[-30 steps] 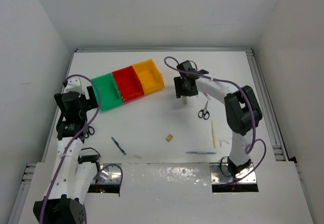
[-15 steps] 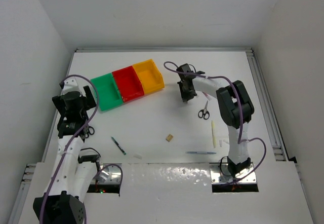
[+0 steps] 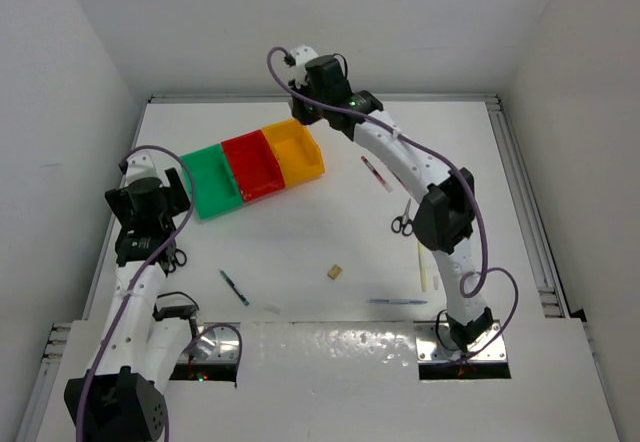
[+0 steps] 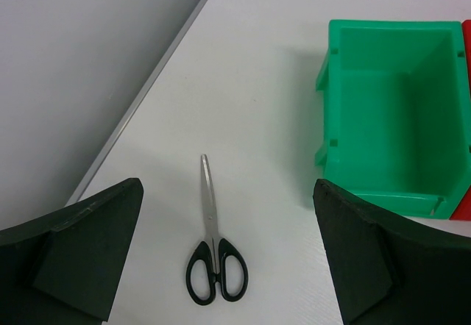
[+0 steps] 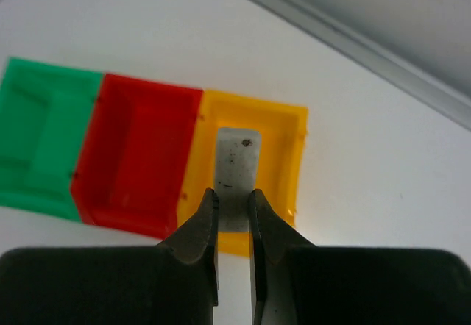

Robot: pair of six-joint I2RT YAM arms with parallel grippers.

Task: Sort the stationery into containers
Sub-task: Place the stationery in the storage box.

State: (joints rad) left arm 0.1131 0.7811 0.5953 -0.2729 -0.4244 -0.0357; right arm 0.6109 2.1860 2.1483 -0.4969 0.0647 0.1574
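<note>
My right gripper (image 5: 232, 193) is shut on a speckled grey eraser block (image 5: 237, 156), held high above the yellow-orange container (image 5: 283, 123) at the end of the row with the red (image 5: 140, 145) and green (image 5: 40, 130) containers. From above, that gripper (image 3: 303, 92) hangs behind the yellow container (image 3: 298, 150). My left gripper (image 4: 227, 185) is open, with black-handled scissors (image 4: 213, 259) lying on the table between its fingers and the green container (image 4: 394, 134) to the right. A red-white pen (image 3: 377, 174) lies right of the containers.
More stationery lies on the table: a second pair of scissors (image 3: 402, 222), a tan eraser (image 3: 334, 272), a dark teal pen (image 3: 234, 287), a blue pen (image 3: 397, 302), pale sticks (image 3: 423, 262) and a small white piece (image 3: 272, 309). Walls enclose the table on three sides.
The right gripper shut on the grey eraser at the table, then rose and swung left and back to above the yellow container. The left arm has hardly moved.
</note>
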